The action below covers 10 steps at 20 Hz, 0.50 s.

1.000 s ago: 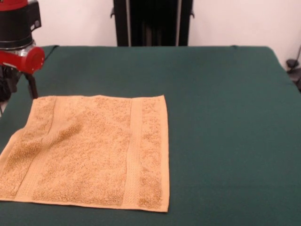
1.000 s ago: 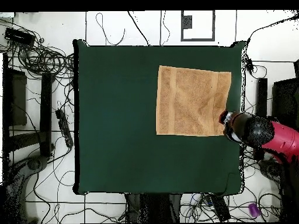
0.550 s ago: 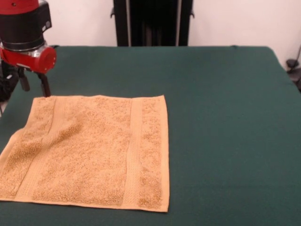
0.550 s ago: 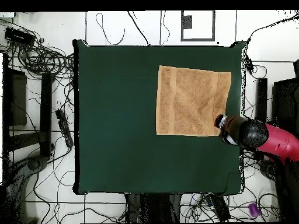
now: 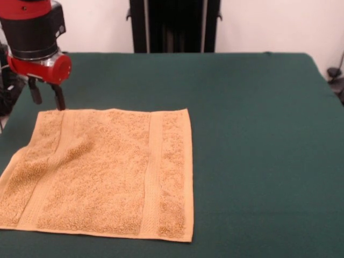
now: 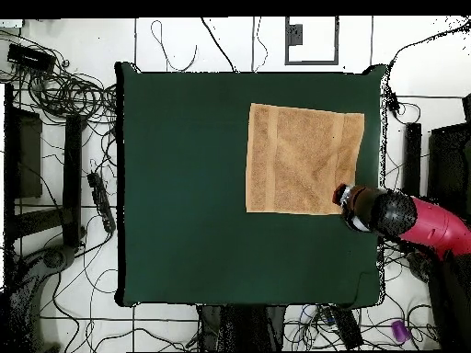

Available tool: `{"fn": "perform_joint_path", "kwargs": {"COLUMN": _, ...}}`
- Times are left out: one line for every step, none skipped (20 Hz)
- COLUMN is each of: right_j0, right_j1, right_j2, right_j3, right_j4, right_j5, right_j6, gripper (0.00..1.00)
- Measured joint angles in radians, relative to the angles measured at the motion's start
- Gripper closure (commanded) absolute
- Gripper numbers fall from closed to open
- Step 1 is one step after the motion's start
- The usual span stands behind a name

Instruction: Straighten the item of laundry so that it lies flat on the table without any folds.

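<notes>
The item of laundry [image 5: 107,172], an orange-tan terry towel, lies spread out on the left part of the table [image 5: 258,134]. A soft ridge runs across the towel near its left side, and the left edge curves inward. In the overhead view the towel [image 6: 304,158] sits toward the right part of the table [image 6: 184,184]. My gripper [image 5: 49,104] hangs open just behind the towel's far left corner, its two black fingers [image 5: 58,97] apart with nothing between them. From above, the gripper [image 6: 342,195] sits at the towel's lower right corner.
The table's left edge lies close beside the gripper in the front view. A black stand [image 5: 173,26] rises behind the table's far side. Cables [image 6: 74,92] and dark equipment surround the table on the floor.
The gripper has shifted to the right in the front view and a little lower, closer to the towel's far left corner. The towel has not moved.
</notes>
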Motion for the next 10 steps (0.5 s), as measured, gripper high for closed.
{"fn": "perform_joint_path", "kwargs": {"right_j0": 0.0, "right_j1": 0.004, "right_j2": 0.0, "right_j3": 0.0, "right_j4": 0.0, "right_j5": -0.005, "right_j6": 0.0, "gripper": 0.0}}
{"fn": "perform_joint_path", "kwargs": {"right_j0": 0.0, "right_j1": 0.015, "right_j2": 0.0, "right_j3": 0.0, "right_j4": 0.0, "right_j5": -0.013, "right_j6": 0.0, "gripper": 0.0}}
{"fn": "perform_joint_path", "kwargs": {"right_j0": 0.0, "right_j1": 0.02, "right_j2": 0.0, "right_j3": 0.0, "right_j4": 0.0, "right_j5": -0.017, "right_j6": 0.0, "gripper": 0.0}}
{"fn": "perform_joint_path", "kwargs": {"right_j0": 0.0, "right_j1": 0.026, "right_j2": 0.0, "right_j3": 0.0, "right_j4": 0.0, "right_j5": -0.021, "right_j6": 0.0, "gripper": 0.0}}
{"fn": "perform_joint_path", "kwargs": {"right_j0": 0.0, "right_j1": 0.032, "right_j2": 0.0, "right_j3": -0.001, "right_j4": 0.0, "right_j5": -0.025, "right_j6": 0.0, "gripper": 0.0}}
{"fn": "perform_joint_path", "kwargs": {"right_j0": 0.0, "right_j1": 0.04, "right_j2": 0.0, "right_j3": -0.002, "right_j4": 0.0, "right_j5": -0.028, "right_j6": 0.0, "gripper": 0.0}}
{"fn": "perform_joint_path", "kwargs": {"right_j0": 0.0, "right_j1": 0.053, "right_j2": 0.0, "right_j3": -0.002, "right_j4": 0.0, "right_j5": -0.036, "right_j6": 0.0, "gripper": 0.0}}
{"fn": "perform_joint_path", "kwargs": {"right_j0": 0.0, "right_j1": 0.059, "right_j2": 0.0, "right_j3": -0.002, "right_j4": 0.0, "right_j5": -0.038, "right_j6": 0.0, "gripper": 0.0}}
{"fn": "perform_joint_path", "kwargs": {"right_j0": 0.0, "right_j1": 0.067, "right_j2": 0.0, "right_j3": -0.002, "right_j4": -0.001, "right_j5": -0.043, "right_j6": 0.0, "gripper": 0.0}}
{"fn": "perform_joint_path", "kwargs": {"right_j0": 0.0, "right_j1": 0.074, "right_j2": 0.0, "right_j3": -0.003, "right_j4": 0.0, "right_j5": -0.047, "right_j6": 0.0, "gripper": 0.0}}
